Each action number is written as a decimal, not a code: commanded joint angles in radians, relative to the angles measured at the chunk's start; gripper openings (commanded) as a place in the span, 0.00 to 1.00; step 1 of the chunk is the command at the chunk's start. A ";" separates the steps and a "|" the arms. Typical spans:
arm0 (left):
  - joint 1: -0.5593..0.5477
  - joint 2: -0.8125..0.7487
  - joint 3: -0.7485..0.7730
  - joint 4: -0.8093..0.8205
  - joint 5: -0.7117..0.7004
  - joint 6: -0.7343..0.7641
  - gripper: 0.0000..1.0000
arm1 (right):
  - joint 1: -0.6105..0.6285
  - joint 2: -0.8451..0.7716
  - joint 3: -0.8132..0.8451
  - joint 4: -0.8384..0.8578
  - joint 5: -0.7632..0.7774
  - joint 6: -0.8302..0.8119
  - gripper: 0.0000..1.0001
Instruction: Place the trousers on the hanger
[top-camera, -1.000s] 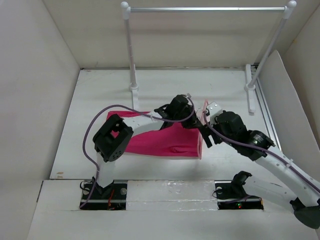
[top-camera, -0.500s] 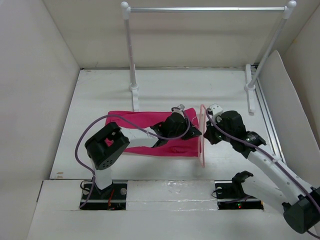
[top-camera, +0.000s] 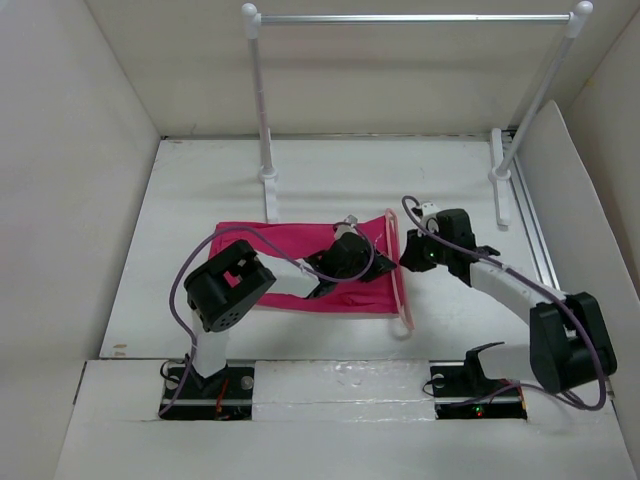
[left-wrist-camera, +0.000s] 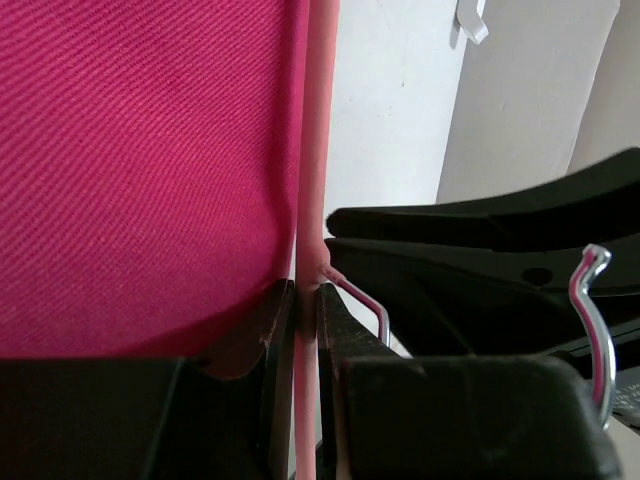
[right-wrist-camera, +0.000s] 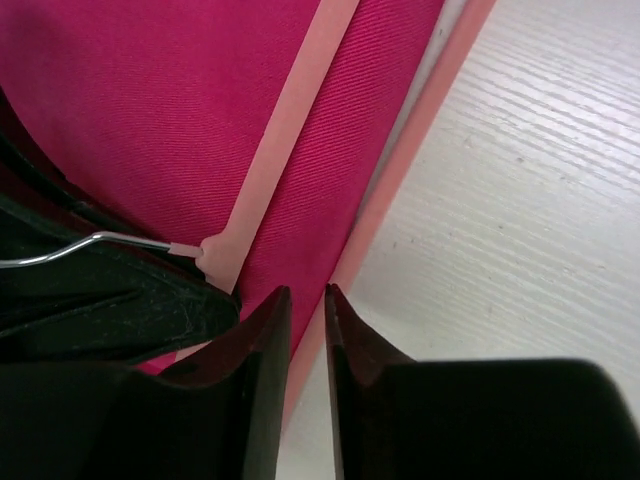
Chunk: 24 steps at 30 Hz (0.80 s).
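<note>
The magenta trousers (top-camera: 275, 262) lie flat across the middle of the table and fill the left of the left wrist view (left-wrist-camera: 140, 160). The light-pink hanger (top-camera: 399, 288) lies over their right end. My left gripper (top-camera: 375, 262) is shut on the hanger's thin pink bar (left-wrist-camera: 308, 210), right by its metal hook (left-wrist-camera: 362, 302). My right gripper (top-camera: 408, 258) sits just right of it. Its fingertips (right-wrist-camera: 307, 292) stand a narrow gap apart over the hanger's outer bar (right-wrist-camera: 400, 170), which crosses behind them at the trousers' edge (right-wrist-camera: 330, 170).
A white-and-silver clothes rail (top-camera: 410, 17) stands at the back on two feet (top-camera: 268, 176) (top-camera: 497, 176). A white board (top-camera: 560, 190) leans along the right wall. Bare white table (top-camera: 200, 180) surrounds the cloth.
The trousers, flat a second ago, still lie flat. The hanger has come down onto their right end. My right gripper has swung in low beside it, and its jaws have narrowed.
</note>
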 joint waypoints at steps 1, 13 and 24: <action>0.008 0.020 0.001 0.059 -0.005 -0.015 0.00 | 0.004 0.044 0.046 0.124 -0.059 -0.025 0.27; -0.001 0.026 0.030 -0.030 -0.023 0.021 0.00 | 0.032 0.205 0.052 0.231 -0.063 0.008 0.48; 0.017 0.008 0.039 -0.122 -0.069 0.092 0.00 | 0.001 0.135 0.030 0.234 -0.105 0.052 0.00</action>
